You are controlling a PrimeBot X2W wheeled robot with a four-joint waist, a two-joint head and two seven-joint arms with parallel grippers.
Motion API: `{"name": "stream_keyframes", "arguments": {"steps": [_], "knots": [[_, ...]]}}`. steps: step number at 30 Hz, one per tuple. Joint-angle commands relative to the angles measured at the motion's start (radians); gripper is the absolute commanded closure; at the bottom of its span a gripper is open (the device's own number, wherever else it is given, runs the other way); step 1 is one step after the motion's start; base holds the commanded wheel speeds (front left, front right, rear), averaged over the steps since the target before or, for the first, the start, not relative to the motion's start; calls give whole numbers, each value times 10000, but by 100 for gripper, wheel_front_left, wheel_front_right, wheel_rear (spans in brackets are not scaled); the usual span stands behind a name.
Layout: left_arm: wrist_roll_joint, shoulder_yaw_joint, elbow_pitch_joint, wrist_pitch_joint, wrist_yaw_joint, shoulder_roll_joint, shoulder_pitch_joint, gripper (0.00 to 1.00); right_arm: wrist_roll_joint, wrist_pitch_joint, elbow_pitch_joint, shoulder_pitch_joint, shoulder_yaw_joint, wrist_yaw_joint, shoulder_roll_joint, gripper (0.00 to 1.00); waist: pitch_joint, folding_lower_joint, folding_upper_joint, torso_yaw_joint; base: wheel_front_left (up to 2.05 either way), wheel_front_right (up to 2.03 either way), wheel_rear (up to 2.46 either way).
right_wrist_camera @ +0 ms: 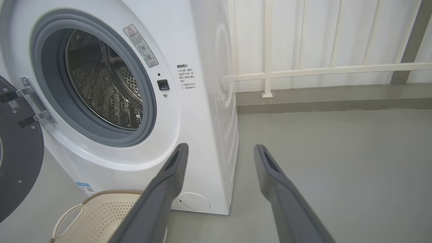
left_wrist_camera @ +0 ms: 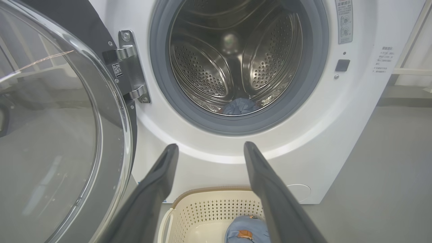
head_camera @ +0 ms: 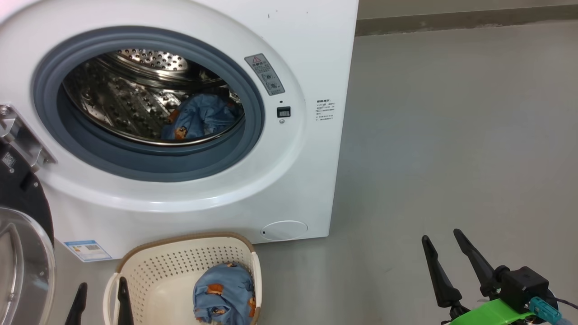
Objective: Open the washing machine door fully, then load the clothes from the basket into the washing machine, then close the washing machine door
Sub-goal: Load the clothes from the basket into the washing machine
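The washing machine (head_camera: pixel 289 171) stands with its door (head_camera: pixel 18 253) swung wide to the left, glass bowl (left_wrist_camera: pixel 50 135) facing me. One bundle of the blue printed clothes (head_camera: pixel 198 117) lies in the steel drum. Another bundle (head_camera: pixel 223 293) rests in the cream basket (head_camera: pixel 158 280) on the floor before the machine. My left gripper (head_camera: pixel 101 293) hangs open and empty over the basket's left side; its fingers (left_wrist_camera: pixel 158 189) point at the drum mouth. My right gripper (head_camera: pixel 440 236) is open and empty over bare floor, right of the machine.
The door's metal hinge (left_wrist_camera: pixel 130 67) juts out at the drum's left edge. Grey floor (head_camera: pixel 451 135) spreads to the right of the machine. A white railing (right_wrist_camera: pixel 266 71) and a wall kerb run behind it.
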State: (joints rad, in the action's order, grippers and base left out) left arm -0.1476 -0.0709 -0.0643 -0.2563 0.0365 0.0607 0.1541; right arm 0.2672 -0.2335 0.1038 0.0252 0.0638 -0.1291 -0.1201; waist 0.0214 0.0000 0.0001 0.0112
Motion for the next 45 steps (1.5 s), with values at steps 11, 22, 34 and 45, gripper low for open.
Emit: {"name": "stream_keyframes", "arguments": {"steps": [11, 22, 34, 45], "knots": [[-94, -222, 467, -55, 209, -14, 135, 0, -190, 53, -349, -46, 145, -16, -76, 0, -113, 0, -1, -26, 0, 0, 0], [-105, -170, 456, -55, 221, -41, 122, 0, -166, 59, -308, -6, 80, -16, -73, 0, -118, 0, -1, 52, 0, 0, 0], [-180, -29, 229, -55, 164, -63, -306, 0, -141, 40, -345, -97, 53, -16, -18, 0, 544, 0, -1, 99, 0, 0, 0], [-241, 97, -779, -55, -264, -66, -2107, 0, -218, -1, -453, -624, 94, -16, -2, 0, 2355, 0, -1, -108, 0, 0, 0]]}}
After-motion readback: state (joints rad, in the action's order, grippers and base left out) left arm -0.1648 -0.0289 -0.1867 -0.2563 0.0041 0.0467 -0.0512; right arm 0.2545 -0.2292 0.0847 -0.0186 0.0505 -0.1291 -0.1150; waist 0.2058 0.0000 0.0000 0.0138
